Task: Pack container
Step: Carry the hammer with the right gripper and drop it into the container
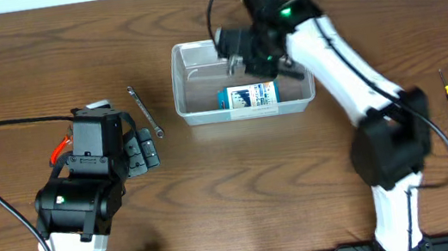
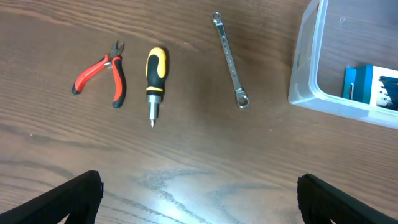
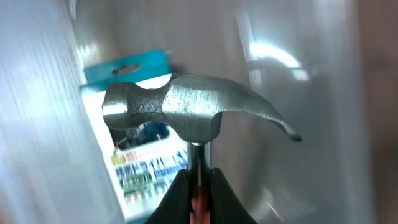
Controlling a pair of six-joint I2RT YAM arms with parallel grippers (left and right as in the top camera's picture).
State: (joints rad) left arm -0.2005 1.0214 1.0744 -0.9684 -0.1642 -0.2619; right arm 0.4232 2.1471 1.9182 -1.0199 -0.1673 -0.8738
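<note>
Hammer [image 3: 186, 106] head hangs in the container [image 1: 192, 82] on the counter [image 1: 16, 57] — the right arm's jaws clamp its neck, likely to lay it beside the blue pack [image 1: 248, 96]. Left arm's jaws stand wide apart near the pliers [image 2: 102, 78] — probably next.

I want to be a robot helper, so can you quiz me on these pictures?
1. True or false: the right fingers hold a hammer.
2. What lies inside the bin? A wrench, B blue packet, C pliers.
3. Fill in: the left fingers are ____.
Key: 1 true; 2 B; 3 open.
</note>
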